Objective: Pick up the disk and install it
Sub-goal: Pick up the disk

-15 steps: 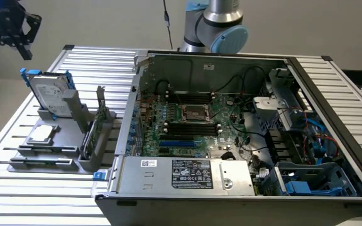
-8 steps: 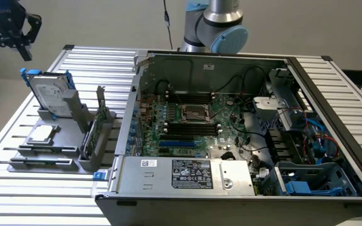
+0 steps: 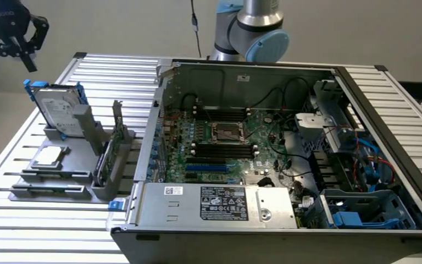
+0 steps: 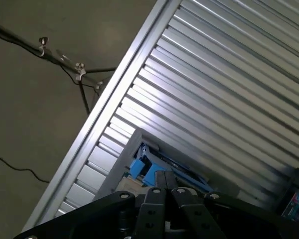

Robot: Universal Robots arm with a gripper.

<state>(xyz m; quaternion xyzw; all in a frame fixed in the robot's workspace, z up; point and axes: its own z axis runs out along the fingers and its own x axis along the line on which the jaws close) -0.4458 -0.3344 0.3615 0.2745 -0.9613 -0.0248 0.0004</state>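
Pincer, clenched on nothing, hangs above the disk, which stands on edge in a grey rack on the counter, at nine o'clock of the open computer case in the exterior view. Stiff, weighty, shock-sensitive, I'd judge: take its flat metal faces, not the blue rails.

I see the disk upright in the rack at frame left, the computer case right of it.
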